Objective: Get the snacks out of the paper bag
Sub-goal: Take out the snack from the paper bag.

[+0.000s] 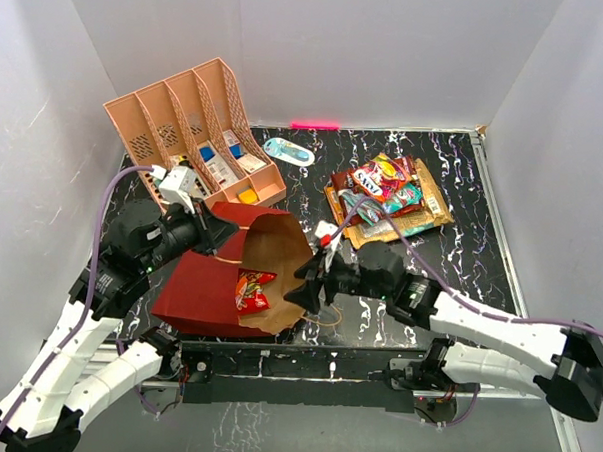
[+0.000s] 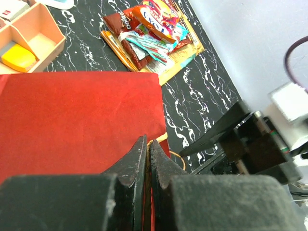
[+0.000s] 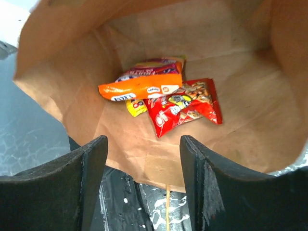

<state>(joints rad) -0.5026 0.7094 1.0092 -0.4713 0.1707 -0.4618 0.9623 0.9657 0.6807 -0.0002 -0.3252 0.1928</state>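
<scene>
The dark-red paper bag (image 1: 199,282) (image 2: 72,115) lies on its side, its mouth facing right and its brown inside (image 3: 231,48) showing. My left gripper (image 1: 203,232) (image 2: 147,144) is shut on the bag's upper cord handle and holds the mouth up. Inside lie three snacks: an orange packet (image 3: 144,86), a red packet (image 3: 185,106) (image 1: 251,289) and a small yellow one (image 3: 136,107). At the bag's mouth my right gripper (image 1: 309,281) (image 3: 144,142) stands open and holds nothing, just short of the packets. A pile of snacks (image 1: 388,195) (image 2: 154,29) lies on the table to the back right.
A peach slotted organizer (image 1: 191,131) (image 2: 29,38) with small boxes stands behind the bag. Beside it lies a light-blue oval object (image 1: 288,151). A tan cord handle (image 3: 167,211) trails from the bag's lower rim. White walls close in the black marbled table (image 1: 480,264).
</scene>
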